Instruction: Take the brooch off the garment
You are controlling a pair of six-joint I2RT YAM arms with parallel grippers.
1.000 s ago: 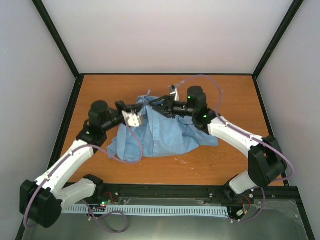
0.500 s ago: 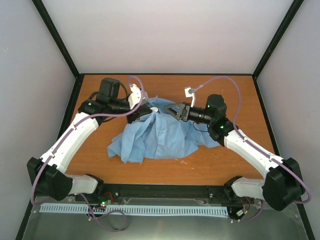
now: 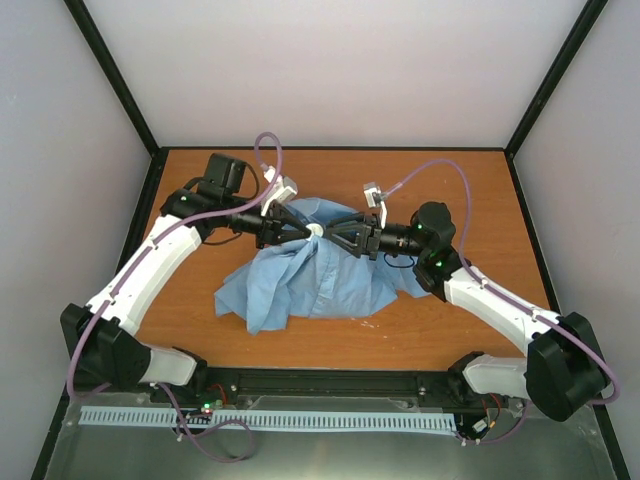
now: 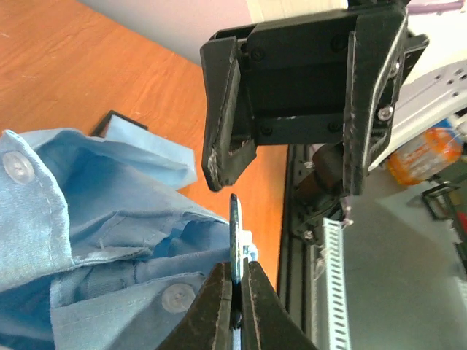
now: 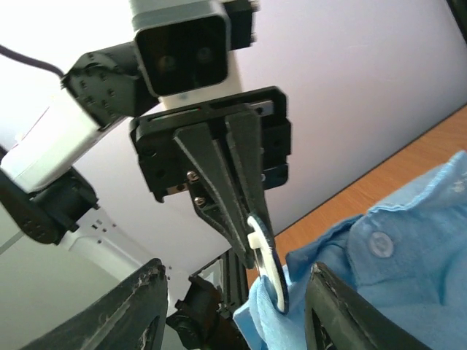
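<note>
My left end effector [image 4: 235, 286] pinches the rim of the brooch [image 4: 235, 227], a small stiff disc. The soft, light garment [image 4: 95, 219] hangs beside it. My right end effector [image 5: 237, 306] faces it, spread; I'd grip the cloth just behind the disc.

Right fingers [image 5: 135, 306] nearer the brooch [image 5: 268, 268] now

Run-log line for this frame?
left claw: shut on brooch | right claw: open, facing brooch | shirt: tented up at brooch
</note>
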